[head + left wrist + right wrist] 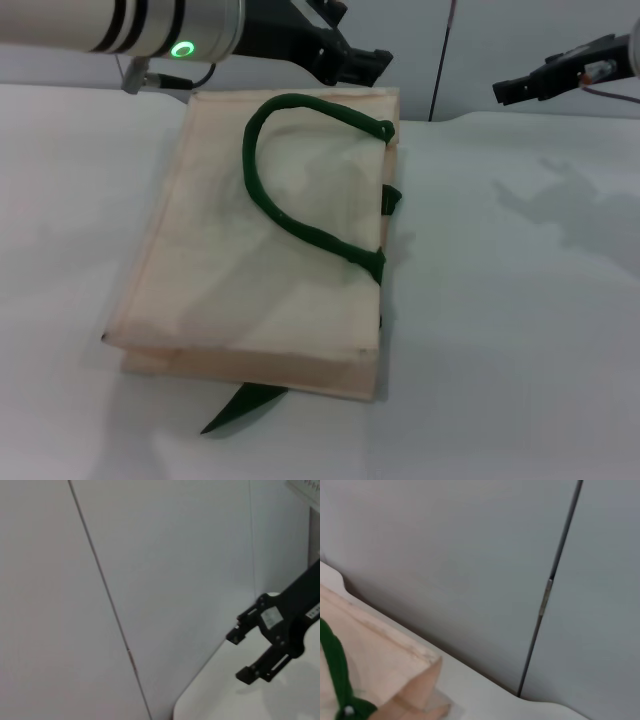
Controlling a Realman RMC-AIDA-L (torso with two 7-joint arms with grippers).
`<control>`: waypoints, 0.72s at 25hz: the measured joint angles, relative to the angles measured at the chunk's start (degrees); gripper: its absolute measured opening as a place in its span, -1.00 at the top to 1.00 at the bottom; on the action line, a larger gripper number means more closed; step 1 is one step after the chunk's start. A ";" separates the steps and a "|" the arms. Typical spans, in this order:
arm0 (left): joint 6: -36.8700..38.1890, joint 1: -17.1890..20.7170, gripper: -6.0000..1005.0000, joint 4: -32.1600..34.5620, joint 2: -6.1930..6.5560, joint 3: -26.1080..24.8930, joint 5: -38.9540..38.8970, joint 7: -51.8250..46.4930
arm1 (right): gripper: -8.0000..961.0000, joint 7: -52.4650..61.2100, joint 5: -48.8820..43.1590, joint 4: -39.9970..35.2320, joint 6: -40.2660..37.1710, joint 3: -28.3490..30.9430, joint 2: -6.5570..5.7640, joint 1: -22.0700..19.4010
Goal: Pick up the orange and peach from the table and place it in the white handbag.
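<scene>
Cream fabric fills the near middle of the white surface (520,330): the white handbag (260,290) lies flat on its side, one dark green handle (290,215) looping across its upper panel and another strap end (240,405) poking out from beneath its nearest edge. Its mouth faces the right side of the scene, pressed nearly closed, and nothing can be seen inside it. Neither the orange nor the peach shows in any view, so whether they are already in the bag cannot be told. Beyond the bag's far edge, the left gripper (360,62) hangs above the surface near the far corner; its fingers are apart. Farther right, the right gripper (515,88) hovers well apart from the bag, and the left wrist view shows its jaws standing apart with nothing between them. Judged from this, any further placing would go best with the mouth lifted by a handle first, so fruit drops in, not against the flattened fabric.
</scene>
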 joint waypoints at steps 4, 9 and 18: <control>2.65 0.62 -0.48 -0.22 -0.12 -0.61 0.07 -0.21 | -0.79 0.15 0.23 -0.36 -0.87 0.94 0.22 -0.32; 7.64 2.39 -0.48 -0.32 -0.21 -1.22 0.14 -0.27 | -0.79 0.06 2.19 -1.38 -4.42 3.42 0.44 -1.04; 25.24 6.65 -0.48 -3.79 -0.39 -1.71 -0.40 -1.29 | -0.79 -15.53 29.01 -6.76 -18.17 1.39 1.11 -9.84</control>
